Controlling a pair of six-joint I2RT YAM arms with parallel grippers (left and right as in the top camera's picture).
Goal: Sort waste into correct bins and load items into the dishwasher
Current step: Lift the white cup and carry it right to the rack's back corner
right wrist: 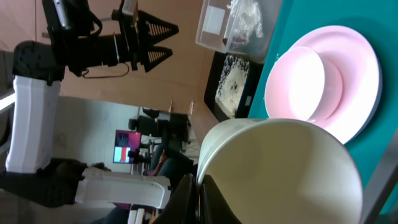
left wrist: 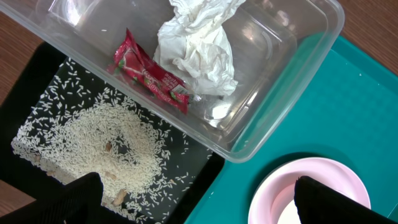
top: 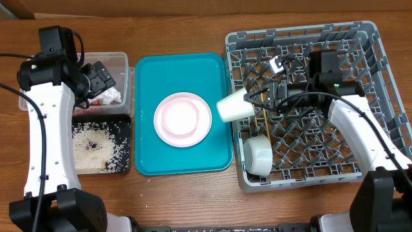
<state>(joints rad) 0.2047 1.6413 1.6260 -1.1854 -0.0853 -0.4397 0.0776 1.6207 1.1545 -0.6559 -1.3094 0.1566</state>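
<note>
My right gripper is shut on the rim of a whitish cup, holding it tilted over the left edge of the grey dish rack. A small white cup and thin chopsticks lie in the rack. A pale bowl sits on the pink plate. My left gripper is open and empty above the clear tub, which holds the napkin and red packet. Rice lies in the black tray.
The teal serving tray lies between the bins and the rack and carries the plate. The rack's upright pegs stand close under my right arm. Bare wooden table shows along the front edge.
</note>
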